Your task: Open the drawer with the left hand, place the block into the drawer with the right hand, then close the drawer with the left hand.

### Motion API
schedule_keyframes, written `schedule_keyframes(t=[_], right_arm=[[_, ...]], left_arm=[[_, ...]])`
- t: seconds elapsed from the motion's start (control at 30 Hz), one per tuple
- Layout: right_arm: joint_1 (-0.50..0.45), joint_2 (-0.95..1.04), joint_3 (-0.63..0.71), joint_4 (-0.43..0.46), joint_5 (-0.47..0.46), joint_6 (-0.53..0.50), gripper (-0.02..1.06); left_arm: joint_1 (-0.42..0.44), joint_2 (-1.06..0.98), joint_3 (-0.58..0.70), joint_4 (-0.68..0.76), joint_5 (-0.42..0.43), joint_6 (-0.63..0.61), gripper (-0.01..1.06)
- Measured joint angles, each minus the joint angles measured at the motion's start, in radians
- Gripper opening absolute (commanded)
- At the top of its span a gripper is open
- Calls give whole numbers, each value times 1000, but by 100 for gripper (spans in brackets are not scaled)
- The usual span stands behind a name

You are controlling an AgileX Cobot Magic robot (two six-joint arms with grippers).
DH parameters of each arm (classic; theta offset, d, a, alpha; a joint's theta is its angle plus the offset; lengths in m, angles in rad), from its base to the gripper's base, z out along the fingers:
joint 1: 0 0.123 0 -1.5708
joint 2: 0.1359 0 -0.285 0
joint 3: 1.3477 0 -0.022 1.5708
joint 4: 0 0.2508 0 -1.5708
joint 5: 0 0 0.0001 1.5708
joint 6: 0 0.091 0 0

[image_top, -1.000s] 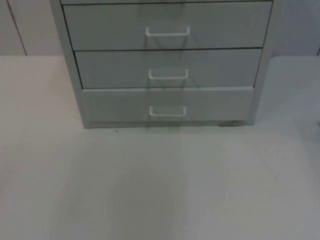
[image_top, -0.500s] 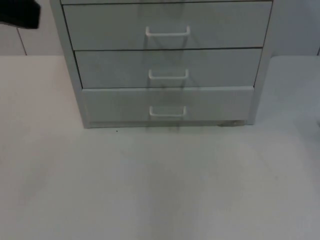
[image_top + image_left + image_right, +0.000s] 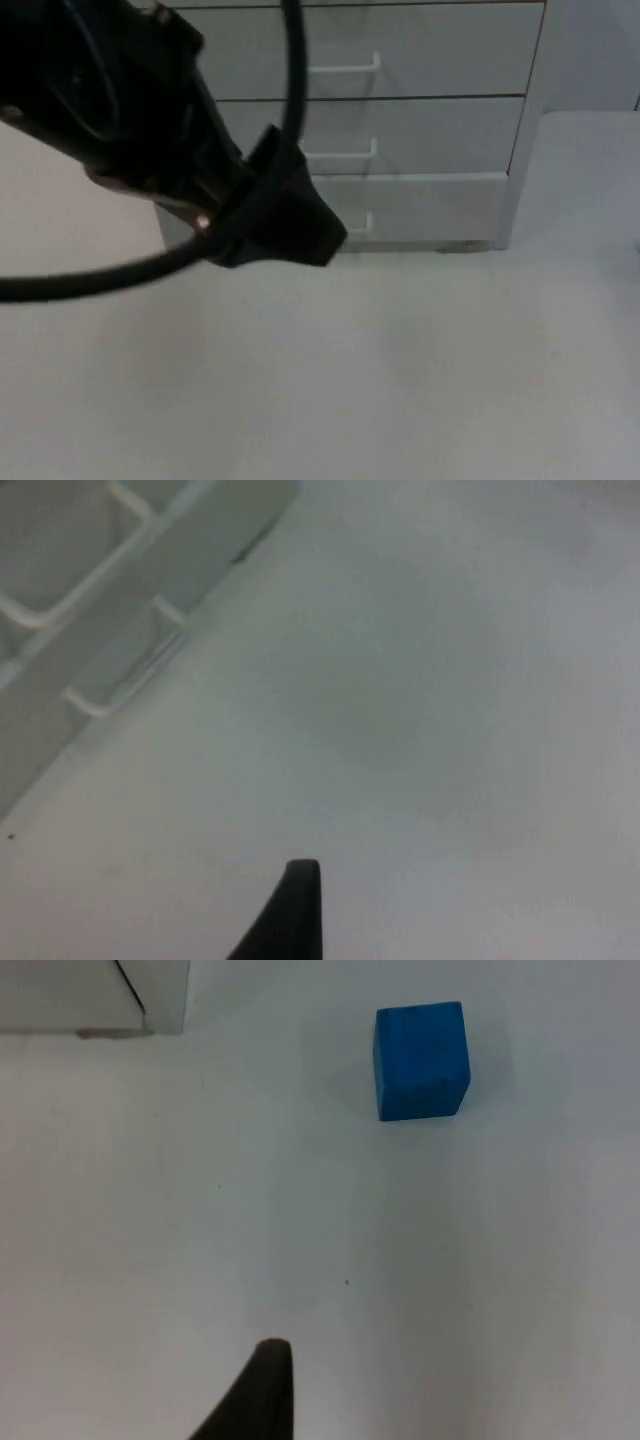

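Hovering before three shut drawers, left hand, grip unclear; one blue block apart.

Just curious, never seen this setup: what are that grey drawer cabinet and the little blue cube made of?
Drawer cabinet: probably painted sheet metal or plastic, with flat matte grey fronts, thin crisp edges and pale loop handles. Blue cube: likely painted wood or foam, evenly blue and matte, with no grain showing.

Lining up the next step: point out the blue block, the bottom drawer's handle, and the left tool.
blue block (image 3: 421,1058), right wrist view, on its top face.
bottom drawer's handle (image 3: 362,228), top view, on its visible right end.
left tool (image 3: 285,222), top view, on its black body.
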Motion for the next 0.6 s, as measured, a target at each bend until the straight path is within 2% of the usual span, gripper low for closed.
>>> schedule_keyframes(t=[0.07,0.13,0.2,0.33,0.37,0.6], right_arm=[[0,0,0,0,0,0,105],[0,0,0,0,0,0,105],[0,0,0,0,0,0,105],[0,0,0,-2,0,0,105],[0,0,0,-2,0,0,105],[0,0,0,-2,0,0,105]], left_arm=[[-57,66,-30,40,-4,5,91],[-121,130,-74,103,-4,5,84],[-146,165,-94,138,-7,5,81],[-243,314,-196,392,-22,-47,77],[-243,314,-196,392,-22,-47,77],[-268,481,-263,729,-58,-174,75]])
